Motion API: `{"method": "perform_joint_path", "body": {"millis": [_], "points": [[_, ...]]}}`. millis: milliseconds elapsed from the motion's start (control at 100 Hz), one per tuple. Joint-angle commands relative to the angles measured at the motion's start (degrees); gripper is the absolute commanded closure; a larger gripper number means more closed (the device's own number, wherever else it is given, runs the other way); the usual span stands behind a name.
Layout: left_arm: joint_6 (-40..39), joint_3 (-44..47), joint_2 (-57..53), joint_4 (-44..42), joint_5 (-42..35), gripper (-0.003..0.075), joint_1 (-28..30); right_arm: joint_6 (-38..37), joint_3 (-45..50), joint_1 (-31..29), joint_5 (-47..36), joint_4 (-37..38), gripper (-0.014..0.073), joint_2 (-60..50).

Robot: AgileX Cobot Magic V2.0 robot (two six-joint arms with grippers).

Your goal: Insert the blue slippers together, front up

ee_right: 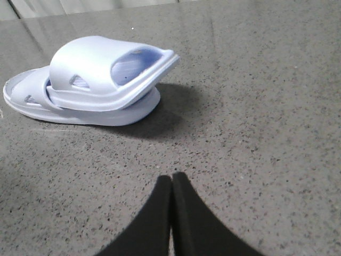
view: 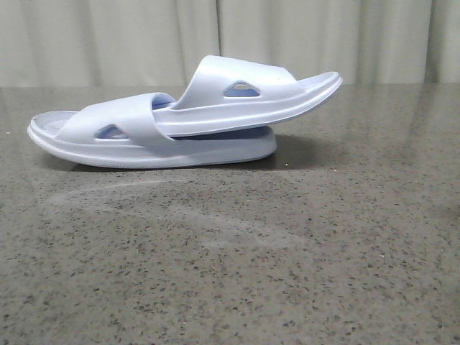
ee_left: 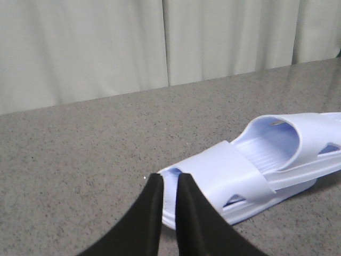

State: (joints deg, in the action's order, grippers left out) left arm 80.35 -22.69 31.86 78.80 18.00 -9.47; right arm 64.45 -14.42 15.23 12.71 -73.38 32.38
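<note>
The two pale blue slippers lie nested on the table. The lower slipper (view: 144, 147) lies flat. The upper slipper (view: 244, 93) has one end pushed under the lower one's strap, and its other end tilts up to the right. Both show in the left wrist view (ee_left: 229, 170) and the right wrist view (ee_right: 96, 64). My left gripper (ee_left: 169, 178) is nearly shut with a narrow gap; it holds nothing, and the lower slipper's end shows beyond it. My right gripper (ee_right: 171, 178) is shut and empty, well short of the slippers. Neither gripper shows in the front view.
The speckled grey stone tabletop (view: 287, 273) spreads around the slippers. A pale curtain (view: 108, 43) hangs behind the table's far edge.
</note>
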Motion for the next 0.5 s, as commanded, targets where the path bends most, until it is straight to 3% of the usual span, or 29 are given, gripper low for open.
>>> {"method": "perform_joint_path", "body": {"millis": [0,490], "points": [[5.5,1.6,-0.7,8.3,-1.3,0.0705,-0.5,0.6,0.2,0.2,-1.1,-1.7,0.068,-1.9],[6.2,2.6,-1.0,11.4,-1.1,0.0705,-0.5,0.6,1.2,0.2,1.3,-1.9,0.0683,-2.5]]}}
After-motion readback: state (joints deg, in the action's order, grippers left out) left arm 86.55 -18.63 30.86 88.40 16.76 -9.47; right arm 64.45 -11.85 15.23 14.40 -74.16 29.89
